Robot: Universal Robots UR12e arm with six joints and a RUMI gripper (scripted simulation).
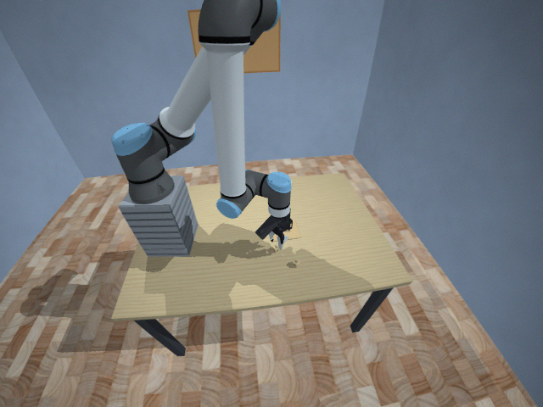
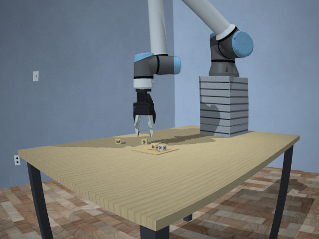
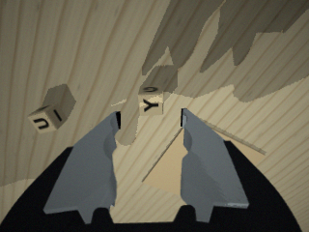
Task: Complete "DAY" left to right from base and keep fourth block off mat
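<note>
My gripper point(image 2: 143, 135) point(image 3: 151, 111) point(image 1: 279, 245) is open and empty. It hangs a little above a wooden block point(image 2: 144, 141) point(image 3: 152, 99) that has a Y on top. This block stands on the table just off the corner of the tan mat point(image 2: 144, 151) point(image 3: 166, 176) point(image 1: 295, 229). In the wrist view the block lies just beyond my fingertips, between them. Two blocks point(image 2: 155, 147) point(image 2: 162, 147) stand side by side on the mat; their top letters cannot be read. A fourth block point(image 2: 118, 141) point(image 3: 52, 113) point(image 1: 293, 263) lies off the mat, farther from the base.
The arm's grey ribbed pedestal point(image 1: 162, 219) point(image 2: 223, 105) stands on the table point(image 2: 102, 179) at the far side from the exterior view. The arm's shadow falls across the table around the mat.
</note>
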